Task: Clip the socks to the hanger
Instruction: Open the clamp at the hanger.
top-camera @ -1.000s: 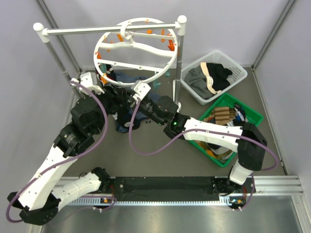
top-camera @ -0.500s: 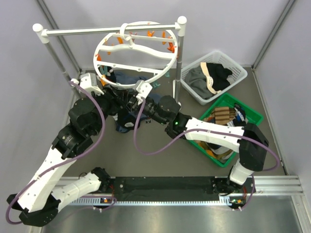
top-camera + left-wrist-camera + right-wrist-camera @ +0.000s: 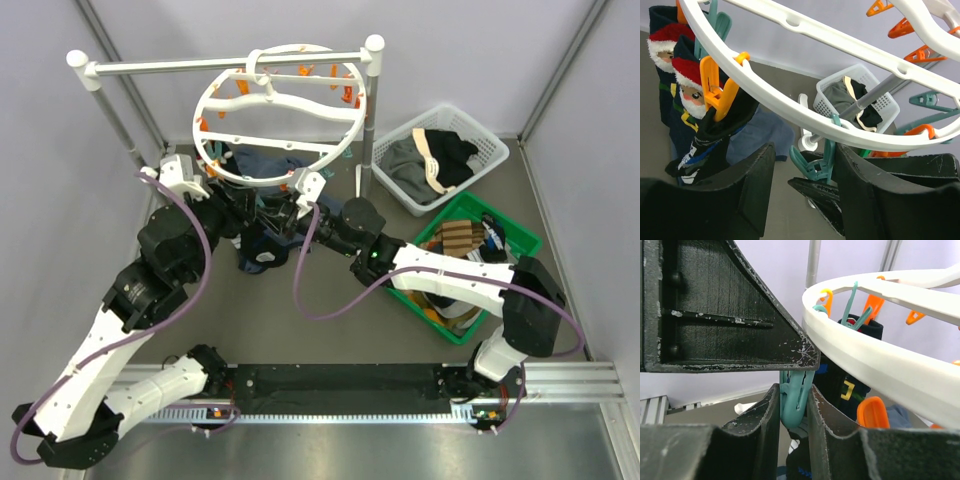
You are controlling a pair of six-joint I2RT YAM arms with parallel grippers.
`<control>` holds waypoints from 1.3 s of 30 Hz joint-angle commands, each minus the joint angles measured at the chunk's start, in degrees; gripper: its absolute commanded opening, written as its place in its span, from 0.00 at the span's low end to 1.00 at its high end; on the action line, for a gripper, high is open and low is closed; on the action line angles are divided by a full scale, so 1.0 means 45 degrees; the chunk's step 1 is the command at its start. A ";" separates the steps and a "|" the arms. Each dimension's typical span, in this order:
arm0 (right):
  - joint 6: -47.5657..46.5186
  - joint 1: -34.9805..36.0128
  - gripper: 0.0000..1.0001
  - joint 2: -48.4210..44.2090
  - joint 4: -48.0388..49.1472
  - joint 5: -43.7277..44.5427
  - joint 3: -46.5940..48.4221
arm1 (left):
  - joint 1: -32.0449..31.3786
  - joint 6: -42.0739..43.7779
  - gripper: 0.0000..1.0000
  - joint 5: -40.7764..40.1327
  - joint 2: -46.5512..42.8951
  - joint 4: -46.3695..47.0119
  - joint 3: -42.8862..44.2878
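The table [image 3: 330, 335] lies grey under everything. At its far edge the rack [image 3: 230, 63] carries the hanger [image 3: 790, 107] by its hook. To my right the white basket [image 3: 477, 127] holds grey, black and cream clothes. The green bin [image 3: 505, 215] just nearer to me holds more cloth. A blue garment [image 3: 262, 255] lies crumpled on the table below the hanger, between my two arms.

Both arms reach up to the hanger's near rim. My left gripper [image 3: 802, 155] stands open, one finger on either side of a teal clip [image 3: 816, 162] that hangs from the rim. As far as I can see, the clip touches neither finger. My right gripper [image 3: 792, 395] comes at that clip from the right and is closed on it, pinching its lower end between the pads. In the left wrist view the right gripper's dark tips show just under the clip.

The socks [image 3: 687, 95] hang from the rim to the left of that clip. Two are navy with Santa faces, and beside them a black one is nipped in an orange clip [image 3: 720, 90]. In the right wrist view another dark sock with a yellow mark hangs behind the rim, and I cannot tell whether it is one of these.
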 commanded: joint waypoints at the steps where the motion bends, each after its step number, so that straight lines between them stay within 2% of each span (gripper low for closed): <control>1: -0.0104 0.0026 0.00 -0.0515 -0.0240 -0.1016 -0.0013 | -0.0018 -0.0104 0.53 -0.0362 0.0198 0.0608 0.0236; 12: -0.1101 0.0045 0.00 -0.0202 -0.0495 -0.0627 0.0144 | 0.0001 -0.0163 0.47 -0.0107 0.0980 0.0901 0.0627; 16: -0.1238 0.0065 0.03 -0.0086 -0.0612 -0.0411 0.0144 | -0.0018 -0.0065 0.36 -0.0204 0.1019 0.1077 0.0646; 17: -0.1258 0.0065 0.05 -0.0047 -0.0632 -0.0372 0.0144 | -0.0018 0.0013 0.30 -0.0263 0.1019 0.1097 0.0646; 18: -0.1258 0.0065 0.08 -0.0066 -0.0729 -0.0314 0.0144 | 0.0001 0.0071 0.26 -0.0379 0.1000 0.1136 0.0627; 19: -0.1258 0.0045 0.16 -0.0066 -0.0807 -0.0236 0.0144 | 0.0001 0.0227 0.23 -0.0400 0.0980 0.1252 0.0627; 23: -0.1219 0.0065 0.37 -0.0415 -0.1353 0.0057 0.0105 | 0.0001 0.0714 0.04 -0.0498 0.1019 0.1603 0.0432; 25: -0.1180 0.0045 0.46 -0.0631 -0.2094 0.0369 0.0085 | 0.0001 0.1104 0.00 -0.0401 0.1000 0.1799 0.0334; 31: -0.0246 0.0045 0.68 -0.1959 -0.4923 0.1812 0.0046 | 0.0001 0.2335 0.00 -0.0030 0.1195 0.2288 -0.0018; 32: -0.0010 0.0026 0.70 -0.2115 -0.6321 0.2067 0.0104 | 0.0001 0.2473 0.00 0.0126 0.1234 0.2347 -0.0095; 34: 0.0788 -0.0013 0.76 -0.2545 -0.7773 0.2712 0.0338 | 0.0001 0.2921 0.00 0.0302 0.1273 0.2600 -0.0213; 35: 0.0928 -0.0110 0.77 -0.2662 -0.9424 0.2888 0.0378 | 0.0001 0.3059 0.00 0.0400 0.1292 0.2659 -0.0368; 39: 0.2840 -0.0636 0.86 -0.3287 -1.3027 0.3785 0.0359 | 0.0001 0.3626 0.00 0.1179 0.1449 0.3186 -0.0954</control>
